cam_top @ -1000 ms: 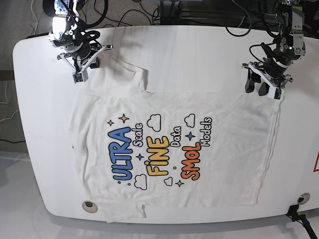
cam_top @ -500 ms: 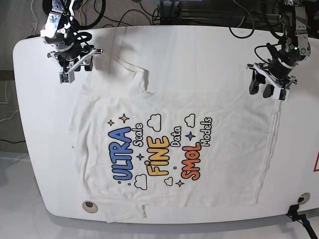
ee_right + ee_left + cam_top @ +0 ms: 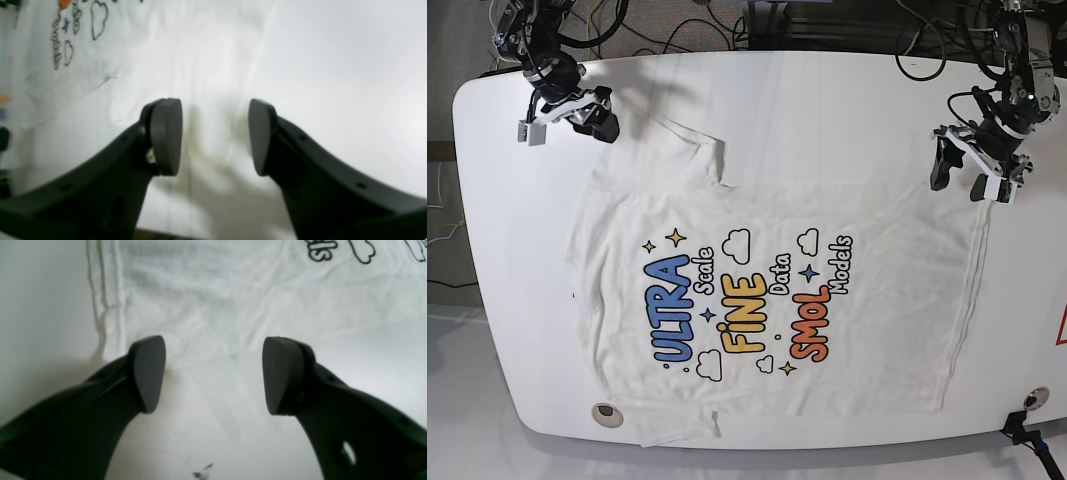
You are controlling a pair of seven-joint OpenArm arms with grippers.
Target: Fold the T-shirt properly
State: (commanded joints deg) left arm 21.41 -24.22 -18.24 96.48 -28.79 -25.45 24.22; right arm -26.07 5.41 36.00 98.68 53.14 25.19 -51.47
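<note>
the t-shirt, white cotton with colourful bubble letters, lies flat; the left gripper and right gripper, both wide and empty, risk pinching one layer only.

Bare table beyond T-shirt, unobstructed

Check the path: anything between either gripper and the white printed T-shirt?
Nothing visible. The white cotton T-shirt with blue, yellow and orange lettering lies flat on the bare white table. The left gripper hovers open by its hem corner; the right gripper is open near the sleeve.
</note>
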